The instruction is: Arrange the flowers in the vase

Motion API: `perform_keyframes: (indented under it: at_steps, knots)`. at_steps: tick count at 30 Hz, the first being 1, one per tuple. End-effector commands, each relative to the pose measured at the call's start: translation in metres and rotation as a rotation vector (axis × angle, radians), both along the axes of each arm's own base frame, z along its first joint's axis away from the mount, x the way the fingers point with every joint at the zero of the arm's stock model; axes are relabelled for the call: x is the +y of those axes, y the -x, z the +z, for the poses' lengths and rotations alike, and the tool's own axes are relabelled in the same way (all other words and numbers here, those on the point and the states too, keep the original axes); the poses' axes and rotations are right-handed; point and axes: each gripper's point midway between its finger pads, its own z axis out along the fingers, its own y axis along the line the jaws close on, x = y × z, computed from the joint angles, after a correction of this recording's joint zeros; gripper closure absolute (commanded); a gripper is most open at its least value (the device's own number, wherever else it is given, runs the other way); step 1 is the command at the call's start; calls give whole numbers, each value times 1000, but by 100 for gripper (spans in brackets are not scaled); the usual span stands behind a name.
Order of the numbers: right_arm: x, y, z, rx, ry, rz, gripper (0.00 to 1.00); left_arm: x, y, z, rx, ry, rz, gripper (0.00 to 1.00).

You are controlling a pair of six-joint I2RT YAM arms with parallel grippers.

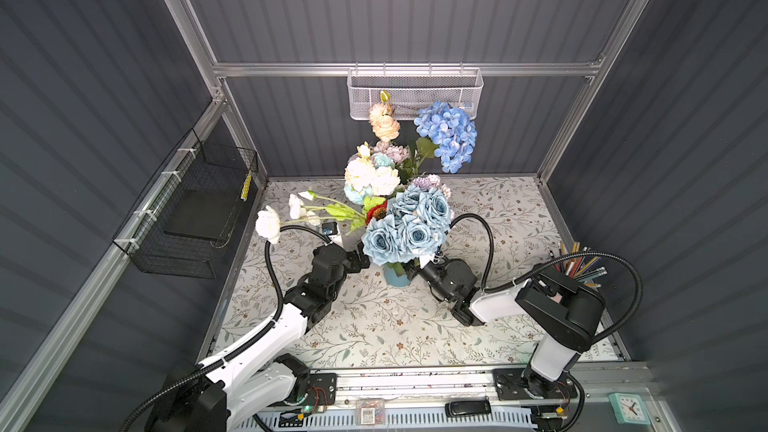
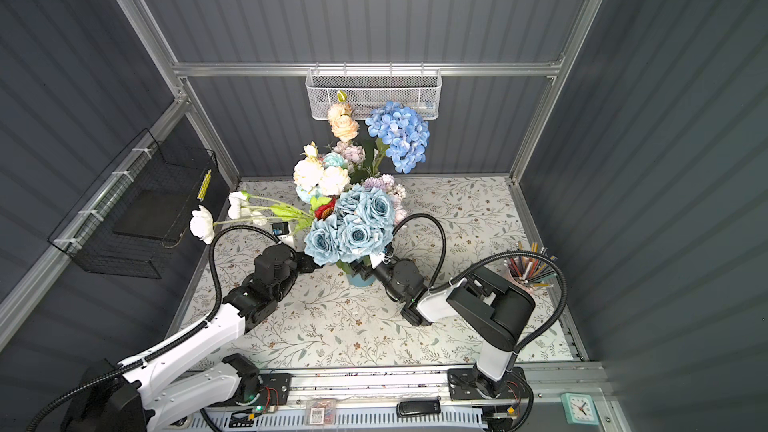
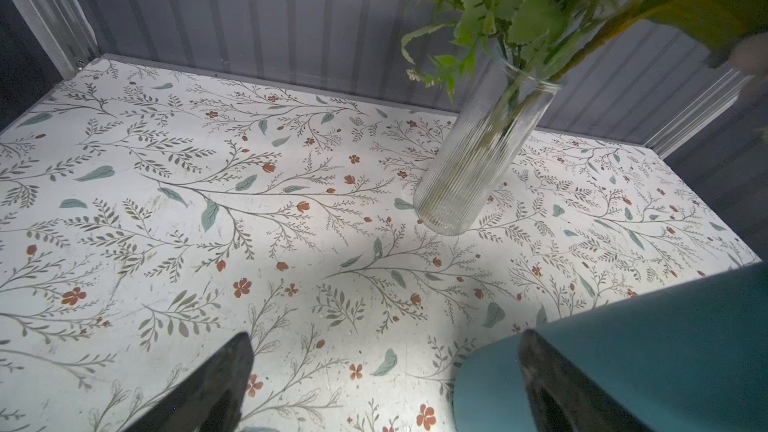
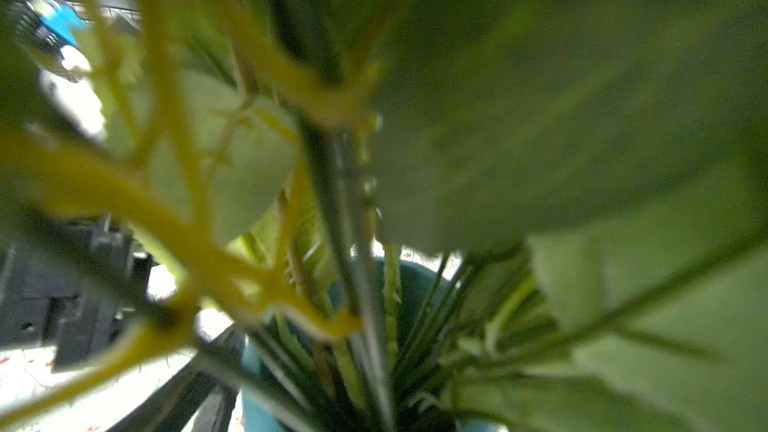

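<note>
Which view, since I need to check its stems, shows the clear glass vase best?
The left wrist view: the clear glass vase shows from rim to base on the floral table, green stems inside. In both top views the flowers hide it. The right wrist view shows blurred foliage, not this vase.

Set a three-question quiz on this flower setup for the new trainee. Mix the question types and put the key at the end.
1. True or false: the left gripper is shut.
2. Pick one. The pencils are: A) standing in a cup near the right edge of the table; B) lying loose on the table; C) held in the left gripper.
3. Count the vases standing on the table.

Key
1. False. Its jaws stand wide apart.
2. A.
3. Two: the clear vase and the teal vase.
</note>
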Motion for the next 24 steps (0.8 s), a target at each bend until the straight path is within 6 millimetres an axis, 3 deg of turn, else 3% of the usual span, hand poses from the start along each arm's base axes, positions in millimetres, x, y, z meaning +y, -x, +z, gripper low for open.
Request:
perform_keyframes:
  at_steps: [1,12,19,24]
  knots:
    - [-8,4,11,-15,-52,-8,6,-2,-2,7,-13,10,-10,1]
    - [-27,28,-15,65,-30,32,2,-3,-5,7,-16,13,-7,1]
    - [-60,38,-34,133,-27,-36,2,2,-12,3,-23,-6,31,1]
    - [-96,31,-44,175,-51,-179,2,16,-21,-10,5,-48,77,1]
